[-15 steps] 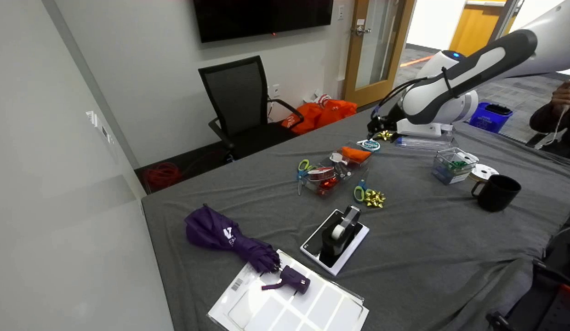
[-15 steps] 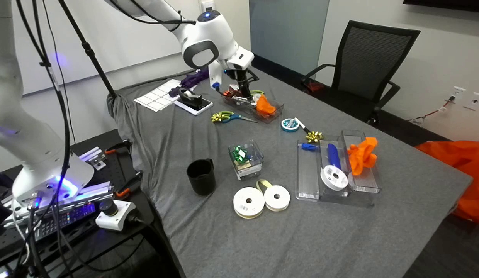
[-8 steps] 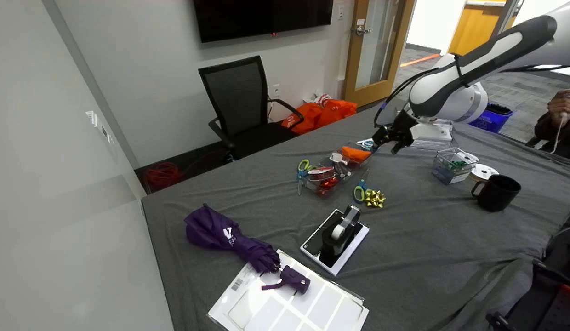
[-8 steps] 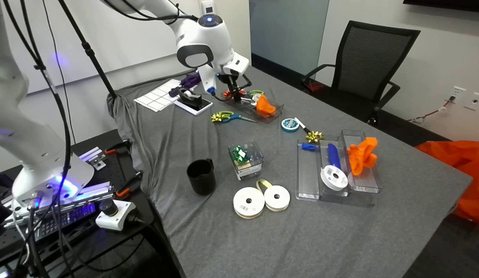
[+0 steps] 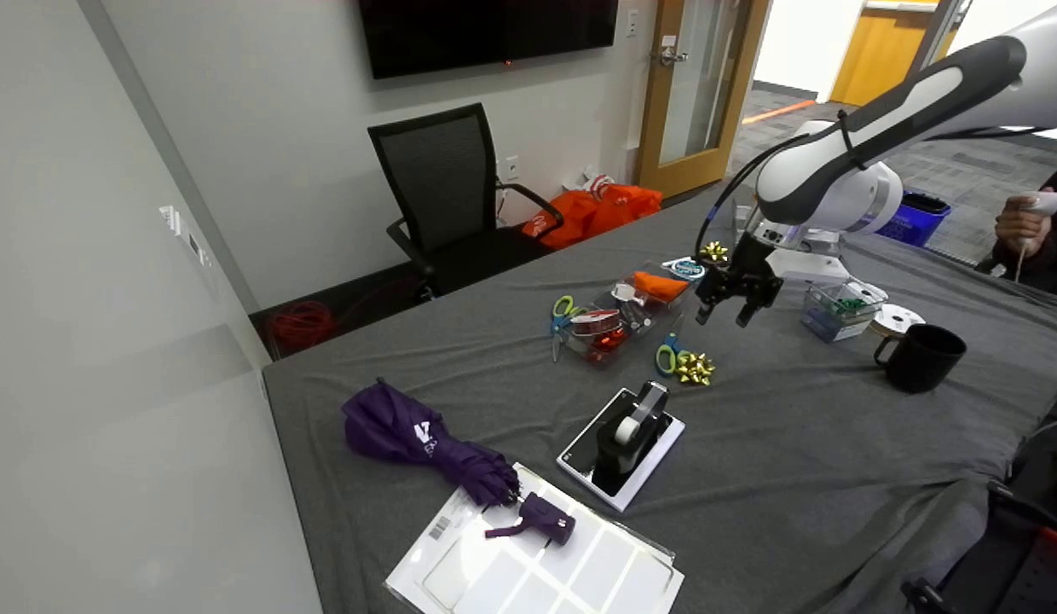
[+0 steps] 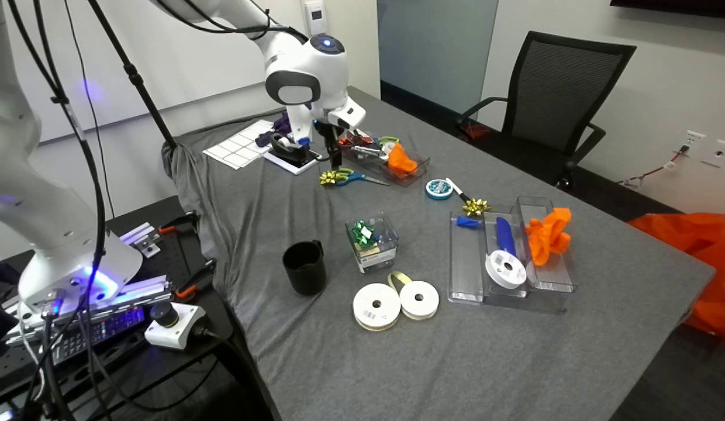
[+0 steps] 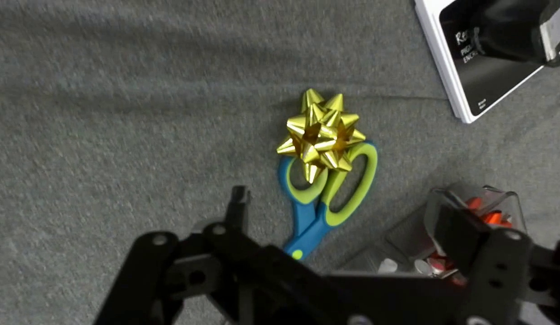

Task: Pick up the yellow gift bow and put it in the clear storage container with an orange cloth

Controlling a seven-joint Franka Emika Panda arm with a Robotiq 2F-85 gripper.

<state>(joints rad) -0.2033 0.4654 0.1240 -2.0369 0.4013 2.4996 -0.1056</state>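
Note:
A shiny gold-yellow gift bow (image 7: 320,137) rests against the handles of blue-green scissors (image 7: 307,221); it also shows in both exterior views (image 5: 694,369) (image 6: 328,178). My gripper (image 7: 345,210) is open and empty, above the table close to the scissors; it also shows in an exterior view (image 5: 724,315). A clear container (image 6: 414,177) beside the scissors holds an orange cloth (image 6: 401,159) and ribbon items. Another clear container (image 6: 466,269) with several compartments holds a second orange cloth (image 6: 548,234). A second gold bow (image 6: 475,206) lies by that container.
A tape dispenser (image 5: 624,439) stands on a white-edged box near the bow. A black mug (image 6: 304,267), a small clear box with a green bow (image 6: 373,242), and ribbon spools (image 6: 376,306) stand on the table. A purple umbrella (image 5: 426,443) lies farther off.
My gripper has moved away from above the container beside the scissors, toward the bow by the scissors. In an exterior view it uncovers the second gold bow. The table objects have not moved.

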